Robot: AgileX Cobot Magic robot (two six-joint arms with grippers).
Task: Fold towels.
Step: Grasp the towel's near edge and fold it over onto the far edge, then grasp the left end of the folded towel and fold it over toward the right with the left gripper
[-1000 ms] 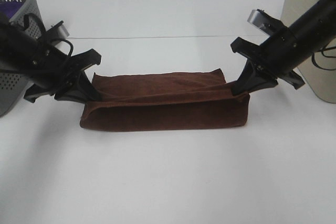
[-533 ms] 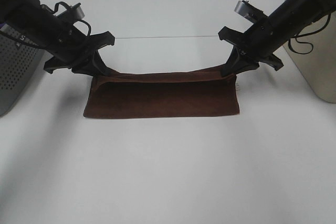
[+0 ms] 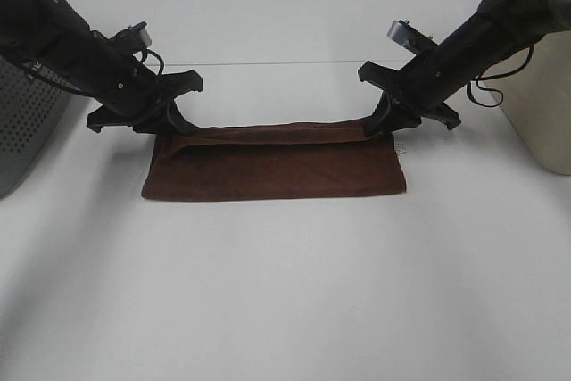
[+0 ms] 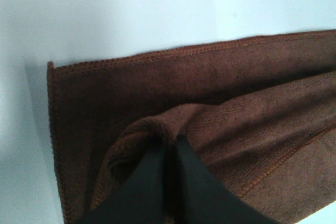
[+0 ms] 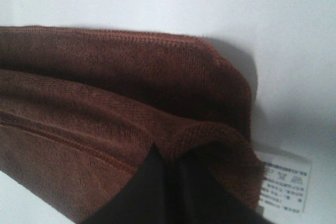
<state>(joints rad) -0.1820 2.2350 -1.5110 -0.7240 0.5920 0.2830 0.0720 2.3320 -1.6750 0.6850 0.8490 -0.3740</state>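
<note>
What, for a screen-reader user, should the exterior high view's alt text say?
A dark brown towel, folded into a strip, lies on a white table, its far corners pinched by the left gripper and right gripper. A grey perforated basket stands at the left edge, a beige container at the right.
</note>
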